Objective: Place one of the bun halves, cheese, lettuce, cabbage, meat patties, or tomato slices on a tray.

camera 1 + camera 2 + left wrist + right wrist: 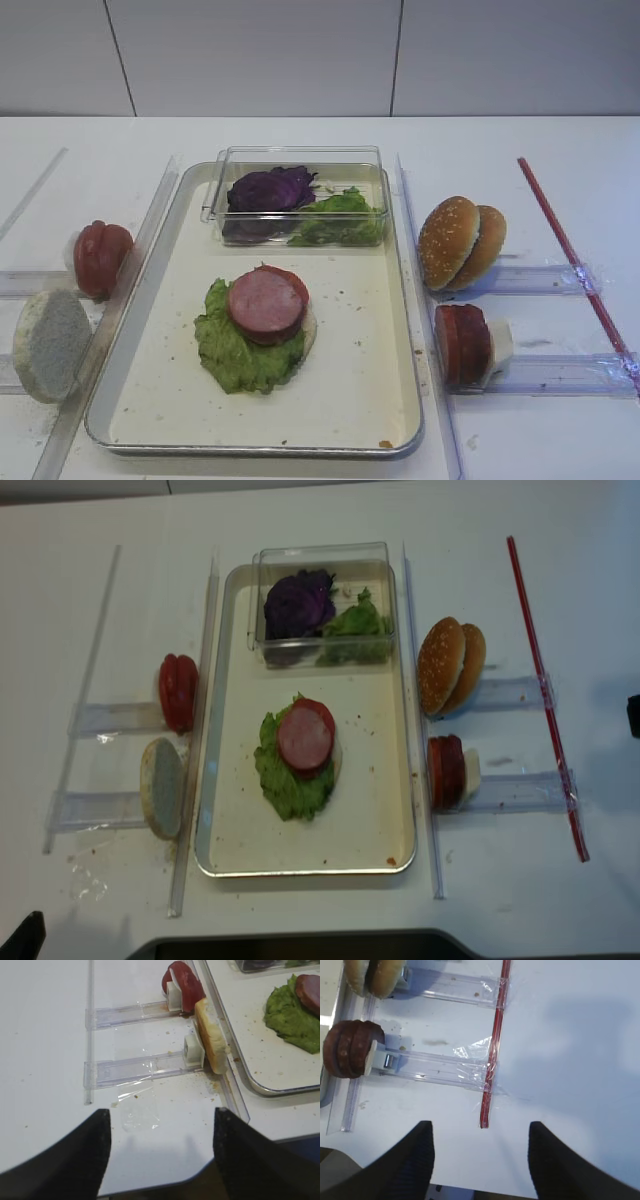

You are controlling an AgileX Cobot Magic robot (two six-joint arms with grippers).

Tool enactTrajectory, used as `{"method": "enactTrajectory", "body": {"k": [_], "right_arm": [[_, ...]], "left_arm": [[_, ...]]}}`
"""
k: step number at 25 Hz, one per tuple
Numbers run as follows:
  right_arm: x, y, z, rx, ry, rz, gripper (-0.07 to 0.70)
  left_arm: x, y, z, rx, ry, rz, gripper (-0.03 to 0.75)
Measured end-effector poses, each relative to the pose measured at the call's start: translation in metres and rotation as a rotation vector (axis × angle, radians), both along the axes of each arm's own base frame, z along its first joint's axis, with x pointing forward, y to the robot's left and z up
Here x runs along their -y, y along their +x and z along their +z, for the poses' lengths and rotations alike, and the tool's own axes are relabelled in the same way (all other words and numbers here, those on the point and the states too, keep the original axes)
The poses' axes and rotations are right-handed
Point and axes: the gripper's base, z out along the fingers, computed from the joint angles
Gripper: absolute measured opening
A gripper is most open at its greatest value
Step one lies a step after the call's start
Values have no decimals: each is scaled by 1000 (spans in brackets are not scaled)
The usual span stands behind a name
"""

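Note:
The silver tray [400,330] holds a leaf of lettuce [235,350] over a pale bun half, with a meat patty [265,305] on top. Left of the tray stand tomato slices [100,258] and a pale bun half [50,343]. On its right are sesame bun halves [460,242] and meat patties [462,345]. Cabbage [268,190] lies in the clear box. No cheese shows. My left gripper [161,1111] hangs open and empty over bare table, short of the bun half [210,1035]. My right gripper [480,1125] is open and empty, right of the patties [345,1050].
A clear plastic box [300,165] with more lettuce [340,220] stands at the tray's far end. Clear plastic rails [545,372] hold the food on both sides. A red strip [570,250] runs along the right. The table's near edge lies just under both grippers.

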Motion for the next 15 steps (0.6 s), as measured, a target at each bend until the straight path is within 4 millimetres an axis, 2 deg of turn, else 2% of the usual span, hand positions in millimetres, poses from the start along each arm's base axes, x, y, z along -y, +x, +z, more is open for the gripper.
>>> {"method": "enactTrajectory", "body": {"k": [15], "right_arm": [[1,-71,-29,127,2,-3,436]], "left_arm": [[0,0,0,0,0,0,407]]}}
